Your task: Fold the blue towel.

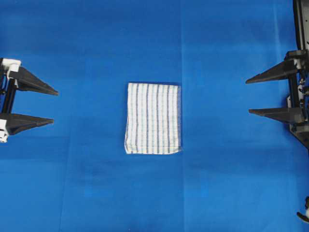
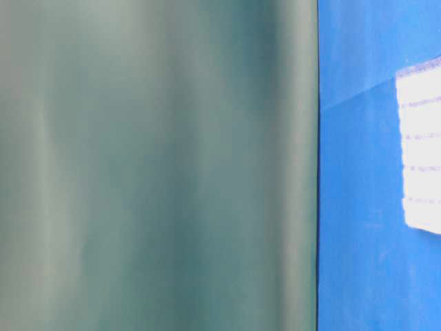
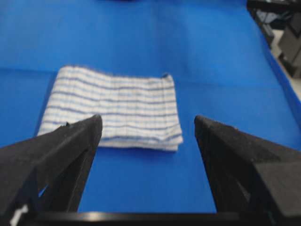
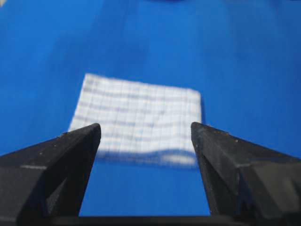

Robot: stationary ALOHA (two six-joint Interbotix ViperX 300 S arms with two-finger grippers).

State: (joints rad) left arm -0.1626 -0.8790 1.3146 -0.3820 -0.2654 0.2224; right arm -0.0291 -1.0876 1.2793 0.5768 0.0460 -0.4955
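Observation:
The towel [image 1: 153, 118], white with thin blue stripes, lies folded into a small layered rectangle at the middle of the blue table covering [image 1: 96, 183]. It also shows in the left wrist view [image 3: 115, 106], in the right wrist view [image 4: 138, 117] and at the right edge of the table-level view [image 2: 420, 152]. My left gripper [image 1: 55, 106] is open and empty at the far left edge, well away from the towel. My right gripper [image 1: 247, 96] is open and empty at the far right edge, also well away from it.
The blue table covering shows faint fold creases. A grey-green curtain [image 2: 158, 165] fills most of the table-level view. Black arm hardware [image 1: 301, 29] stands at the right edge. Dark equipment [image 3: 277, 23] sits beyond the table's far right in the left wrist view.

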